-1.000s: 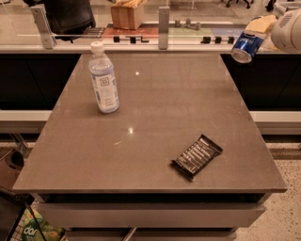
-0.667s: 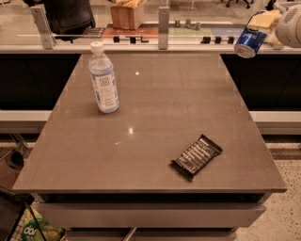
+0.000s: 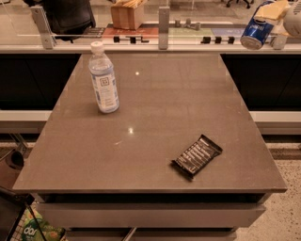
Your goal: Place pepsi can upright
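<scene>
One water bottle (image 3: 104, 80) and one dark snack bar (image 3: 196, 156) sit on the table (image 3: 155, 117). One pepsi can (image 3: 255, 32) hangs tilted beyond the table's far right corner, the gripper (image 3: 271, 13) clamped on it. It is higher than a second ago.

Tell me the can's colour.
The can is blue with a silver end (camera view); the gripper holds it top right.

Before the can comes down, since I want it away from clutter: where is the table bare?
The gripper holds the pepsi can tilted beyond the far right corner of the table. Bare: the centre and far right, between the water bottle far left and the snack bar near right; also the near left. Nowhere crowded.
</scene>
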### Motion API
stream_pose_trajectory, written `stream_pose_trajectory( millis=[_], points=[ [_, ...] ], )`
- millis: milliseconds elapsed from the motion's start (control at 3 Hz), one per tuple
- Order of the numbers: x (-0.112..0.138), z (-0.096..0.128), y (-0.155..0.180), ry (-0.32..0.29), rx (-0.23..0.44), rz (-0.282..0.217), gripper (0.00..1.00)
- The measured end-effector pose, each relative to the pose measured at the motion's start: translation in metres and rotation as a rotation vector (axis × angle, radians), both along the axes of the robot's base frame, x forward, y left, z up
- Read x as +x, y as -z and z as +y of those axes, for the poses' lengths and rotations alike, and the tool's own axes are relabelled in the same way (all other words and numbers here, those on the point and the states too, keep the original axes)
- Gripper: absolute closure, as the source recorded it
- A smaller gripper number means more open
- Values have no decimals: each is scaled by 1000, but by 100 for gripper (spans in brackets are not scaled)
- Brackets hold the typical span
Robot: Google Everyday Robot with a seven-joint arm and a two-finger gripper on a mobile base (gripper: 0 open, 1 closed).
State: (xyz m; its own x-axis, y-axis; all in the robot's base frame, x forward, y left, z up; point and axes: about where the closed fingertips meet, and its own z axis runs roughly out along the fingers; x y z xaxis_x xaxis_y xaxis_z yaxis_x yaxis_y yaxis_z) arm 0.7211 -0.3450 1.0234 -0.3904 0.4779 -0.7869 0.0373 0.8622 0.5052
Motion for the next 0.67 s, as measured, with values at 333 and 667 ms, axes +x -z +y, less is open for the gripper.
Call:
stream_pose_trajectory(
  millis=[333, 667],
  points=[
    [0, 0, -3, -39, 11, -7, 100],
    [-4, -6, -4, -140, 52, -22, 100]
  ],
)
